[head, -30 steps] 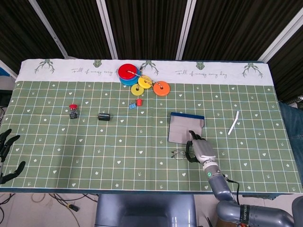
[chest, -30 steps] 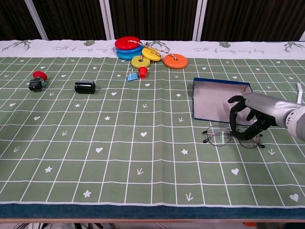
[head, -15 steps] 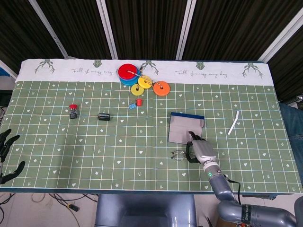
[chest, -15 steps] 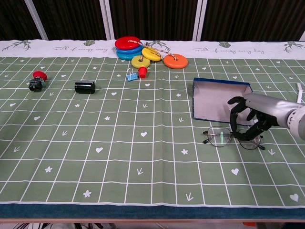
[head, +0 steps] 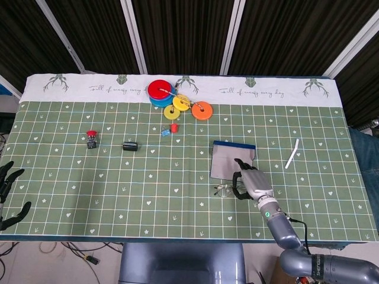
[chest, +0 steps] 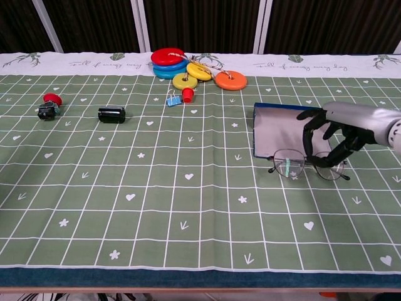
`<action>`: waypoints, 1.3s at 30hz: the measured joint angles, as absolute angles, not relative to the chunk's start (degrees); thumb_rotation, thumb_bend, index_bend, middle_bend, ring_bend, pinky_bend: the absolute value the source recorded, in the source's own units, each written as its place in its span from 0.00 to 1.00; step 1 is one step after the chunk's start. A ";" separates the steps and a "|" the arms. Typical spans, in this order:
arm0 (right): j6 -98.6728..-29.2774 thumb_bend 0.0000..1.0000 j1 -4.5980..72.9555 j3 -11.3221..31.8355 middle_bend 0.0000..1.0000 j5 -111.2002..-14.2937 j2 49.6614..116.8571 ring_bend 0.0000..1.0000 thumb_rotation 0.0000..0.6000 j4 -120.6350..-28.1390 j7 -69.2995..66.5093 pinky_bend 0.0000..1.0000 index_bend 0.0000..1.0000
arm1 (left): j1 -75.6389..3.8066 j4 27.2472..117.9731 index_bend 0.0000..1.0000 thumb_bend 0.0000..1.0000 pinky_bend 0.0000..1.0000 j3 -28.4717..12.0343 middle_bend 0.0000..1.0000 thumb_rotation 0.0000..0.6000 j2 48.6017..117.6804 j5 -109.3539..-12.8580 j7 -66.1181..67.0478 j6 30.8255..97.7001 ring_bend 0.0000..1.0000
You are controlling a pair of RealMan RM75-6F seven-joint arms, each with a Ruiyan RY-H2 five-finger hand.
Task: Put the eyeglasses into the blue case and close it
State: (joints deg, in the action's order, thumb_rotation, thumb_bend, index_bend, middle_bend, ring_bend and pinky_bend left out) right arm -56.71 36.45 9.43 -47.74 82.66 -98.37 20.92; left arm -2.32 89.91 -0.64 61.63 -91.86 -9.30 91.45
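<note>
While the right hand [chest: 331, 139] pinches the eyeglasses [chest: 305, 165] raised off the tabletop [chest: 188, 207], the open blue case [chest: 279, 128] lies just behind it. Its other fingers are curled. Far to the side, the left hand [head: 10, 192] is spread.

- The right hand [chest: 330, 139] reaches in from the right side of the chest view, its silver back turned up and its dark fingers [chest: 309, 133] curled downward.
- In the head view the same right hand [head: 251, 184] sits near the front right of the table, and the grey forearm runs back from it toward the near right corner.
- The right hand holds the eyeglasses [chest: 305, 165], fingers closed on the frame's right part.
- The left hand [head: 8, 194] shows only at the near left edge of the head view, its black fingers spread apart and holding nothing.
</note>
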 measured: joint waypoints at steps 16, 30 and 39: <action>-58.02 0.56 43.08 13.86 0.06 -43.92 83.23 0.13 1.00 -92.63 28.84 0.21 0.67 | -2.28 90.04 0.13 0.31 0.00 -0.88 0.00 1.00 61.44 -91.67 -9.61 91.64 0.00; -54.35 0.56 50.77 16.68 0.06 -31.56 91.27 0.13 1.00 -78.11 34.57 0.21 0.67 | -2.25 89.90 0.13 0.31 0.00 -1.05 0.00 1.00 61.32 -91.69 -9.79 91.90 0.00; -53.62 0.56 51.52 16.79 0.06 -29.43 93.77 0.13 1.00 -72.93 34.19 0.21 0.67 | -2.27 89.82 0.13 0.31 0.00 -0.94 0.00 1.00 61.33 -91.92 -9.60 91.87 0.00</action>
